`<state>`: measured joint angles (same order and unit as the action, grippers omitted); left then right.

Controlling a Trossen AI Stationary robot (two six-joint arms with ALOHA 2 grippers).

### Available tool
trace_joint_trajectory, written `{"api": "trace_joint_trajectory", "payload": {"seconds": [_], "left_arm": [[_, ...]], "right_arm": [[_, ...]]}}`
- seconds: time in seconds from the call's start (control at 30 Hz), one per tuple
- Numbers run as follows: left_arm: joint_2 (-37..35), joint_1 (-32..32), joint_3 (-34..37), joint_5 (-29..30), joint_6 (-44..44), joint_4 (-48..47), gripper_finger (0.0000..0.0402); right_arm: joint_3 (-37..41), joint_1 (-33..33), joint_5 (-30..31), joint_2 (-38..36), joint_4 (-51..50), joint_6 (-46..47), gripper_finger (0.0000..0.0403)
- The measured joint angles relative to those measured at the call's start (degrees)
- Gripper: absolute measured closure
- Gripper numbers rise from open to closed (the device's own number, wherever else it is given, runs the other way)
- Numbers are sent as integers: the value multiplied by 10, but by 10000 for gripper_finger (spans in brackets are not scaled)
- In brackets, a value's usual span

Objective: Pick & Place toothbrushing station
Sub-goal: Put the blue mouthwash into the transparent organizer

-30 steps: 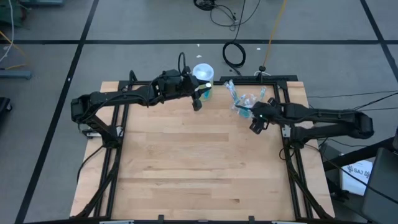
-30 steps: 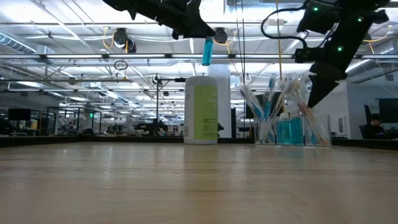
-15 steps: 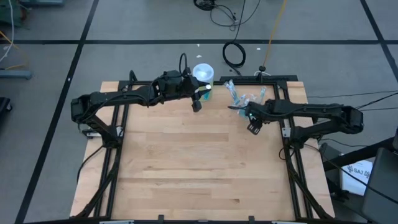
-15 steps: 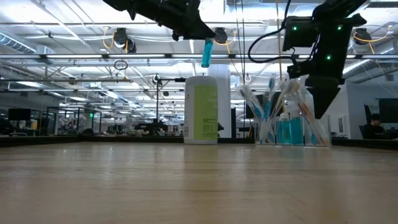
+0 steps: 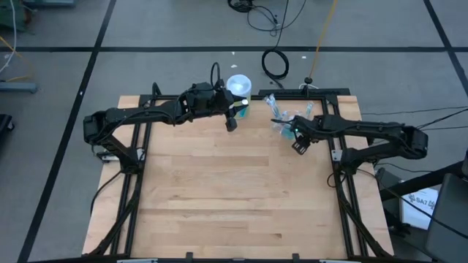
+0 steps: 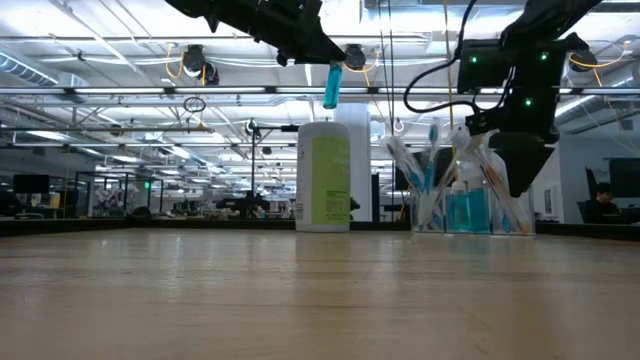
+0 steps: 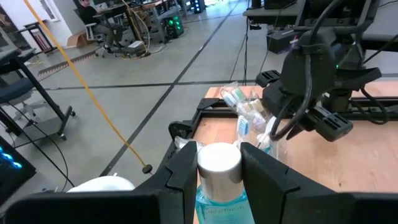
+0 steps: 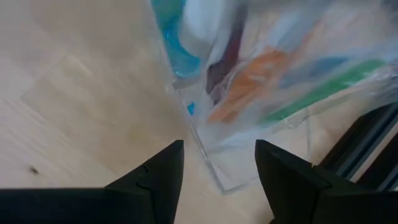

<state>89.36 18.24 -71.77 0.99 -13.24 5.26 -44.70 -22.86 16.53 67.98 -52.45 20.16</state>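
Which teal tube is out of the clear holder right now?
The teal tube held in the left gripper, up above the table; the others stand in the clear holder.

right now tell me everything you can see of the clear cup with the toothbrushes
The clear cup looks like thin see-through plastic with straight walls. It stands upright near the table's far right corner, crammed with slim toothbrushes leaning outward, blue, green and orange among them, plus teal tubes low inside. The right end effector hangs open at its near side; whether it touches the cup cannot be told.
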Motion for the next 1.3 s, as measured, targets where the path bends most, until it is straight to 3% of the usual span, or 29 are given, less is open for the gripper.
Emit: {"api": "trace_joint_trajectory", "payload": {"seconds": [0.77,1.03,1.3], "left_arm": [[0,0,0,0,-2,-3,297],[0,0,0,0,-2,-4,297],[0,0,0,0,-1,-4,297]], "right_arm": [[11,-5,-50,0,29,-30,384],[12,-4,-54,-6,27,-35,397],[12,7,-100,-37,29,-25,397]]}}
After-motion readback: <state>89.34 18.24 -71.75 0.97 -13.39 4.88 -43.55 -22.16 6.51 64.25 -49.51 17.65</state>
